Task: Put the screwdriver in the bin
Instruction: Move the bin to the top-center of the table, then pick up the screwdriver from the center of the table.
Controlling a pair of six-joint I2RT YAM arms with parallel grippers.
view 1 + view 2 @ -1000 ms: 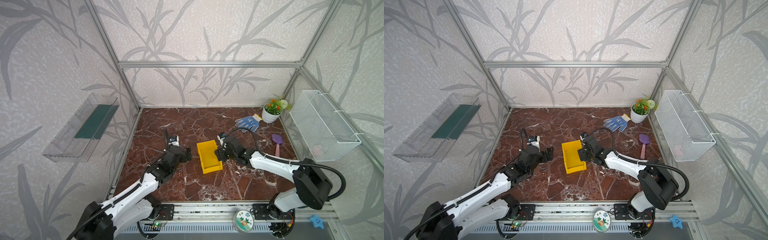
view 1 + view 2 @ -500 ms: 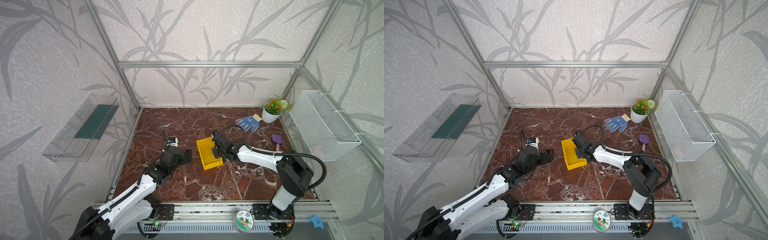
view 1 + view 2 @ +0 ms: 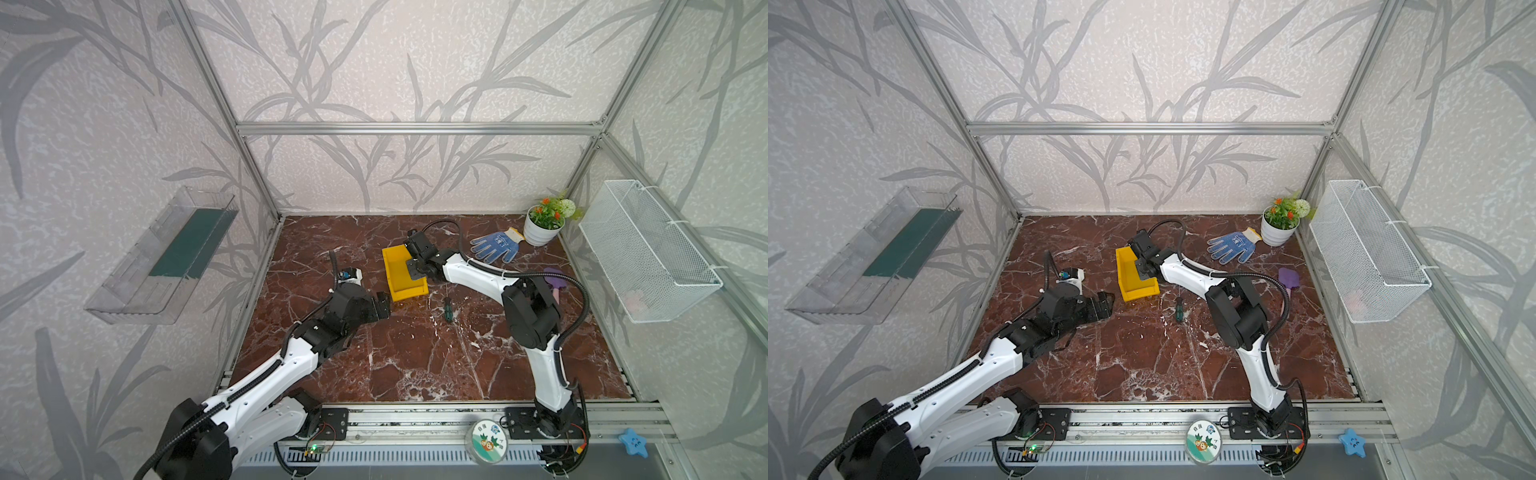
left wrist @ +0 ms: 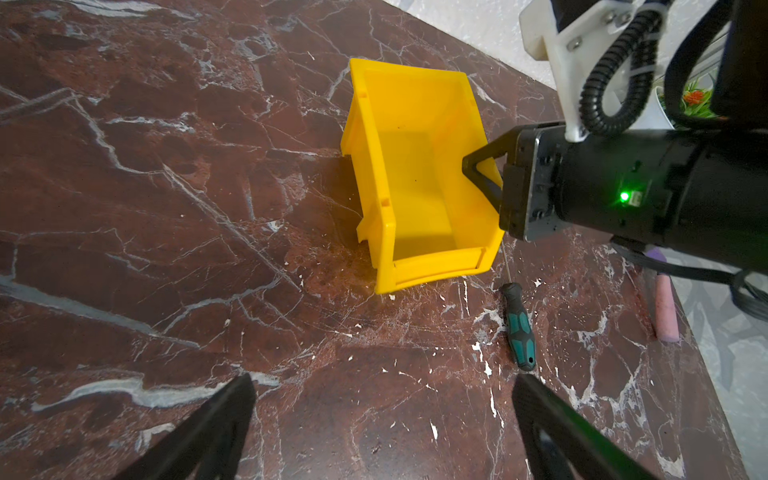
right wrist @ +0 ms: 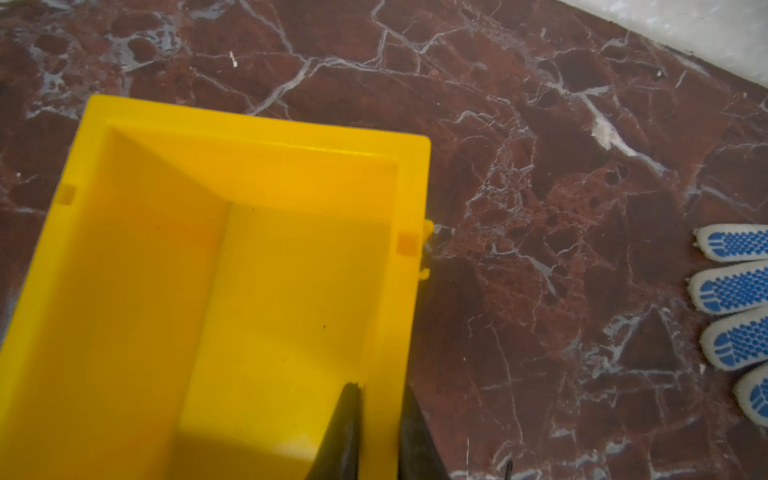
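Observation:
The yellow bin (image 3: 400, 272) (image 3: 1133, 279) stands on the marble floor, its low front lip toward the robot bases. My right gripper (image 3: 415, 271) (image 5: 380, 401) is shut on the bin's right side wall, one finger inside and one outside. The screwdriver (image 3: 448, 310) (image 3: 1178, 310) (image 4: 517, 328), black and teal, lies flat on the floor just right of the bin's front corner, touched by neither gripper. My left gripper (image 3: 382, 305) (image 4: 382, 401) hovers open and empty near the bin's front left corner, its fingers well left of the screwdriver.
A blue-dotted glove (image 3: 495, 246), a white flower pot (image 3: 540, 232) and a purple trowel (image 3: 555, 277) lie at the back right. A white wire basket (image 3: 648, 253) hangs on the right wall and a clear tray (image 3: 162, 257) on the left wall.
My right gripper went from open beside the bin to shut on its side wall. The bin slid back and left, and the screwdriver now shows on the floor.

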